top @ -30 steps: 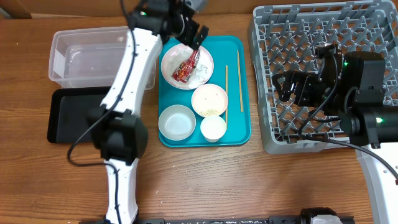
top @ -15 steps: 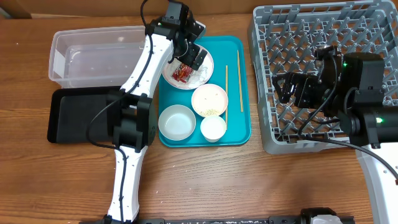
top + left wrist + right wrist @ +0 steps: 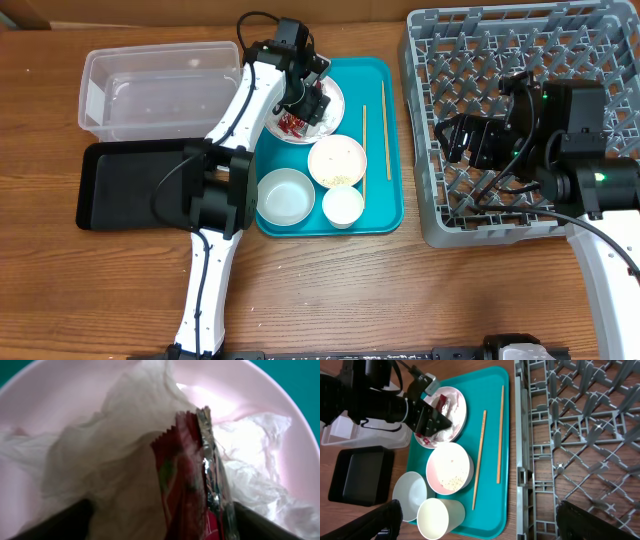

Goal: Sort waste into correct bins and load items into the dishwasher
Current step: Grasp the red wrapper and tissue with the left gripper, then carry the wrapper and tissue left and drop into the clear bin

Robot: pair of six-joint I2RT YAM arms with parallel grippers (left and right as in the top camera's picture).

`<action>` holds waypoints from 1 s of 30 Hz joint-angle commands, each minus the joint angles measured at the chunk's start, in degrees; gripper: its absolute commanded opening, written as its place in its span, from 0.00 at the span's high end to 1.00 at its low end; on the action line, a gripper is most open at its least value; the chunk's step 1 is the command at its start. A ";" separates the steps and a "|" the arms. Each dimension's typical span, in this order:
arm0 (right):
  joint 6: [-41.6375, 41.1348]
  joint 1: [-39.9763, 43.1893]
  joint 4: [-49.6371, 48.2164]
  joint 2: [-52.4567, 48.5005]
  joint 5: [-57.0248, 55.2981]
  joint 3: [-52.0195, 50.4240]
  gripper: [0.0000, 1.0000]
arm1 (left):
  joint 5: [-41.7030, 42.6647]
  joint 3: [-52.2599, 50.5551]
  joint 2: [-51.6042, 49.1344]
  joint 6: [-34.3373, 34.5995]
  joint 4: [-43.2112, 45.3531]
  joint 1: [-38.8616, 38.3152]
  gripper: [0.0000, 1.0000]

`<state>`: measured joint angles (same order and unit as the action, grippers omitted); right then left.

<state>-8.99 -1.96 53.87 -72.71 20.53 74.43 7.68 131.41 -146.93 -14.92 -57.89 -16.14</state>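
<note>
The red wrapper (image 3: 185, 480) lies on the crumpled white tissue (image 3: 110, 445) on the pink plate (image 3: 60, 390). My left gripper (image 3: 162, 525) is open, low over the plate (image 3: 335, 100), with a finger on each side of the wrapper (image 3: 289, 123). A pale bowl with rice grains (image 3: 337, 160), an empty pale bowl (image 3: 285, 195), a white cup (image 3: 343, 205) and two chopsticks (image 3: 364, 150) sit on the teal tray (image 3: 385, 200). My right gripper (image 3: 477, 520) is open and empty above the left part of the grey dish rack (image 3: 500, 60).
A clear plastic tub (image 3: 160, 90) stands at the back left with a black tray (image 3: 125, 185) in front of it, both left of the teal tray. The dish rack fills the right side. Bare wooden table runs along the front.
My left gripper has moved from beyond the plate's far edge down onto the plate, over the red wrapper. The right arm has hardly moved.
</note>
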 commanded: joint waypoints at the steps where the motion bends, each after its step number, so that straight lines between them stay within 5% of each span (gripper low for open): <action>1: -0.13 0.11 -0.11 0.24 -0.31 1.77 0.00 | 0.79 0.28 -2.23 0.37 -0.68 -0.50 0.78; 2: -0.13 0.11 -0.11 0.24 -0.31 1.77 0.00 | 0.83 0.28 -2.23 0.37 -0.79 -0.50 0.96; 9: -0.13 0.11 -0.15 0.24 -0.31 1.77 0.00 | 0.79 3.93 0.46 3.80 -3.04 -0.48 0.96; 17: -0.13 0.11 -0.15 0.24 -0.31 1.77 0.00 | 0.55 20.04 7.02 9.90 -11.74 2.05 0.96; 30: -0.15 0.11 -0.15 0.24 -0.31 1.77 0.00 | -13.86 19.93 7.85 32.00 -22.05 15.98 0.96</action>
<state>-9.02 -1.96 54.02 -72.71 20.56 74.46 -2.11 153.27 -136.79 7.09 -79.94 -3.38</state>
